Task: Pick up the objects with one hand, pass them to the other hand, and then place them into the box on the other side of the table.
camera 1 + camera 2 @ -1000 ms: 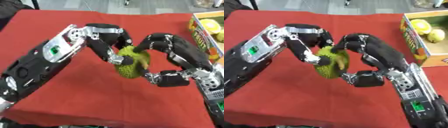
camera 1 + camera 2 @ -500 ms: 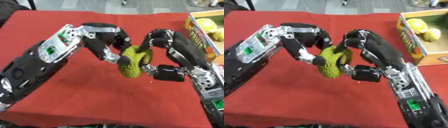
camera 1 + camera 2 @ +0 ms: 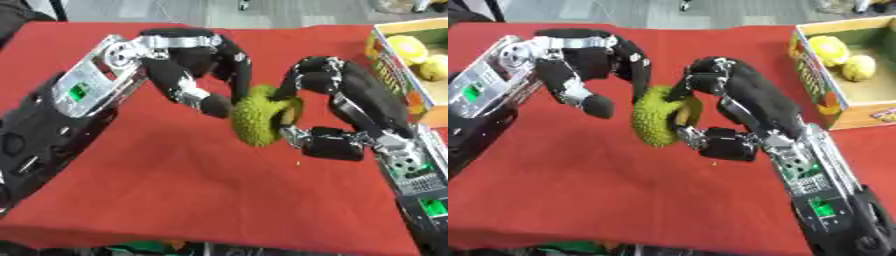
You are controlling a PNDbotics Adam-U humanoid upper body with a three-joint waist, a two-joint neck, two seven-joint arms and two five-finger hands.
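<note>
A red cloth covers the surface (image 3: 623, 200) from edge to edge, and beyond its far edge runs a strip of grey floor (image 3: 289, 12). At the far right of the surface, well apart from the fingers of both hands, stands an open cardboard box (image 3: 820, 95) with printed sides; inside it lie 2 yellow, lemon-like fruits (image 3: 842, 57). The robot's left arm comes in from the left and arches over the cloth, and its right arm comes up from the lower right. Between the 2 hands, above the middle of the surface, is the task's thing: a green spiky fruit (image 3: 656, 122), rounded and oval, covered in short blunt points, yellow-green with a paler patch on the side turned toward the right hand. The right hand (image 3: 724, 107) has its fingers curled over the top of the fruit and its thumb under the lower edge, so it is grasping the fruit. The left hand (image 3: 614, 65) is just beside the fruit on the left; its fingers (image 3: 639, 75) curve down along the fruit's upper left side, touching it or very nearly so, while its thumb (image 3: 595, 105) stands apart from the fruit.
</note>
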